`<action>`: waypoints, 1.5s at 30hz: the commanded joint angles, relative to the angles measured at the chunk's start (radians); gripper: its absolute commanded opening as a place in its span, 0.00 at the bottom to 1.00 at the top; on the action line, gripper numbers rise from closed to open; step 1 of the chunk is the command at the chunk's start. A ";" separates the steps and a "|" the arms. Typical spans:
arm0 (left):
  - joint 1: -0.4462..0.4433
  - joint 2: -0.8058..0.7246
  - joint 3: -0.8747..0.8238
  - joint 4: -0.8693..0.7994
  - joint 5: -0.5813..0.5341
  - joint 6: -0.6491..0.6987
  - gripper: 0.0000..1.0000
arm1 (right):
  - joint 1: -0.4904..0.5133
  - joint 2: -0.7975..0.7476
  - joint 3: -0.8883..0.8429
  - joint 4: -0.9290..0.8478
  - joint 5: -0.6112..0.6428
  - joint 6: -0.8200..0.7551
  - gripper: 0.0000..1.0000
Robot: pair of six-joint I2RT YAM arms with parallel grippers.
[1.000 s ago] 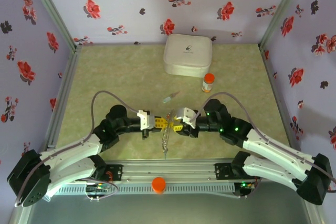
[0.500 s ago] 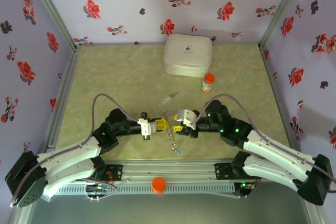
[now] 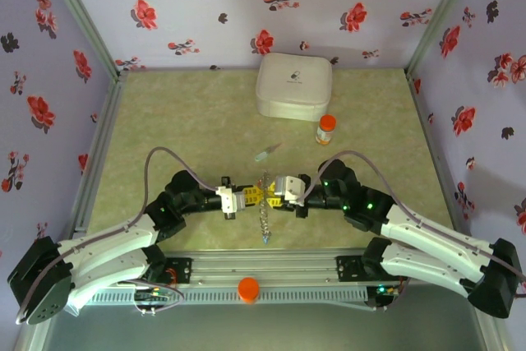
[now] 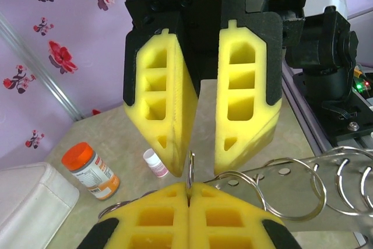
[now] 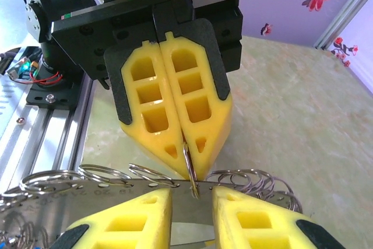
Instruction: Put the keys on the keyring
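Flowered lilac walls (image 3: 205, 6) closed in the pale green worktop (image 3: 181, 121). Near its front edge the arms faced each other. The left gripper (image 4: 188, 188) had its jaws clenched on a thin silvery wire keyring (image 4: 189, 170). The right gripper (image 5: 192, 199) was closing its jaws, just before it. A flat metal strip (image 5: 87, 199) carrying more rings hung there.

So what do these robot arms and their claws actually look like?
The left arm and right arm have white shells over black joints, each with a looping grey cable. Green lights dot the right one. The left gripper and right gripper each carry two wedge-shaped yellow fingers with cut-out windows, backed in black.
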 commanded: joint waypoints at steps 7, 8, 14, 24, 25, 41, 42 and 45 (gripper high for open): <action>-0.012 -0.003 0.006 0.026 0.009 0.013 0.00 | 0.012 0.022 0.007 0.071 -0.016 -0.003 0.19; -0.012 -0.003 0.006 0.025 0.010 0.011 0.00 | 0.012 0.026 0.007 0.075 -0.017 -0.002 0.16; -0.012 -0.009 0.009 0.010 -0.004 0.010 0.01 | 0.017 0.034 0.010 0.074 -0.020 -0.011 0.00; -0.012 -0.018 0.044 -0.108 -0.039 0.025 0.21 | 0.031 0.054 0.104 -0.135 0.011 -0.105 0.00; -0.012 -0.016 0.048 -0.117 -0.037 0.027 0.21 | 0.033 0.058 0.112 -0.145 0.012 -0.110 0.00; -0.020 0.004 0.066 -0.138 -0.032 0.038 0.17 | 0.067 0.135 0.171 -0.222 0.048 -0.179 0.00; -0.020 0.005 0.066 -0.139 -0.032 0.039 0.16 | 0.068 0.136 0.172 -0.218 0.045 -0.179 0.00; -0.021 0.004 0.067 -0.141 -0.030 0.039 0.13 | 0.071 0.143 0.176 -0.230 0.047 -0.182 0.00</action>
